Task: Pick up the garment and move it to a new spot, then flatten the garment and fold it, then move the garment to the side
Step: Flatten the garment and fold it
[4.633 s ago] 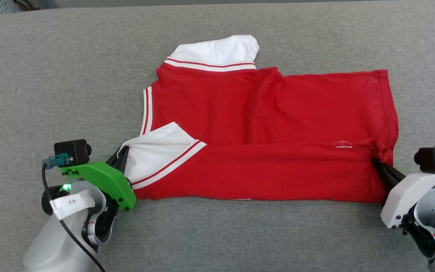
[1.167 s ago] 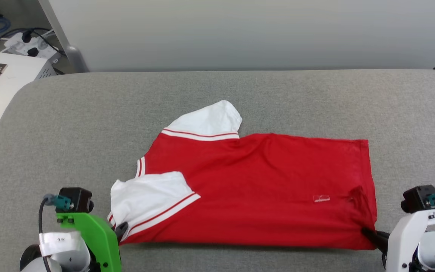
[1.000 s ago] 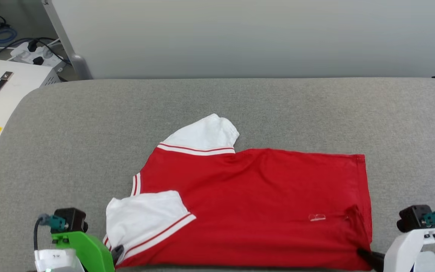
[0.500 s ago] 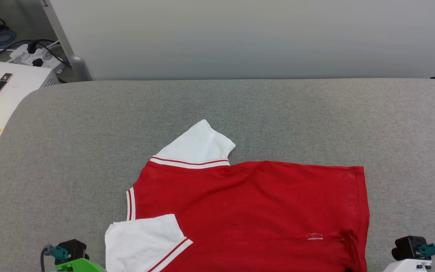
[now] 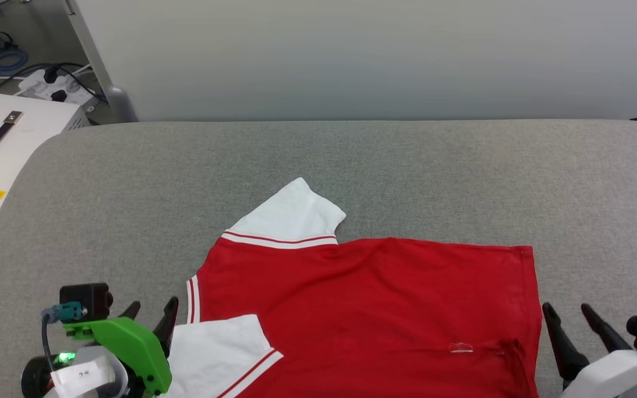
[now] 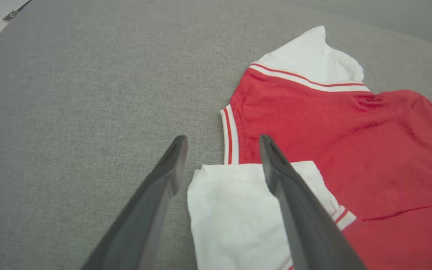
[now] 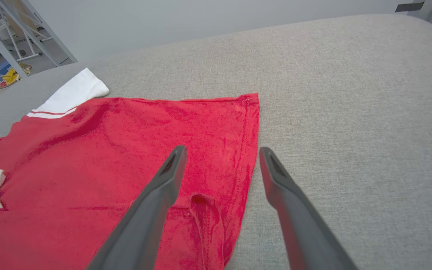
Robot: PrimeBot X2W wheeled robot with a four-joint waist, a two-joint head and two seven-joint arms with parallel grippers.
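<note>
**Item: garment** (image 5: 363, 309). Short-sleeved jersey shirt with a red body, shown on a side that is plain red.
- Position: spread flat on the near half of the surface (image 5: 351, 166). It lies sideways, with the neck toward the robot's left and the hem toward its right. The near edge runs past the bottom of the head view.
- Far sleeve (image 5: 291, 213): white, pointing away from the robot. It joins the body at a white band with a thin red stripe.
- Near sleeve (image 5: 219, 354): white with the same banding, folded inward over the red body.
- Neck trim (image 5: 192, 298): white with a red stripe, on the left end.
- Hem: stitched and straight. Near its front corner are a small pale mark (image 5: 460, 347) and a raised pucker of cloth (image 7: 204, 210).

**Left claw** (image 5: 152, 305): released, fingers spread and holding nothing. It straddles the edge of the near sleeve, with one finger over white cloth and one over bare surface.

**Right claw** (image 5: 566, 308): released and empty. It straddles the hem, with one finger over red cloth and one over bare surface.

**Surface**: grey woven covering with rounded corners.

**Room**:
- A pale wall panel (image 5: 351, 55) stands behind the far edge.
- To the left are a white case with a black strap handle and a yellow label (image 5: 3, 132), a power strip (image 5: 56, 85), coiled blue cable (image 5: 3, 55) and a grey metal leg (image 5: 97, 66).
- The right wrist view shows a metal frame (image 7: 6, 30) on the floor beyond.
</note>
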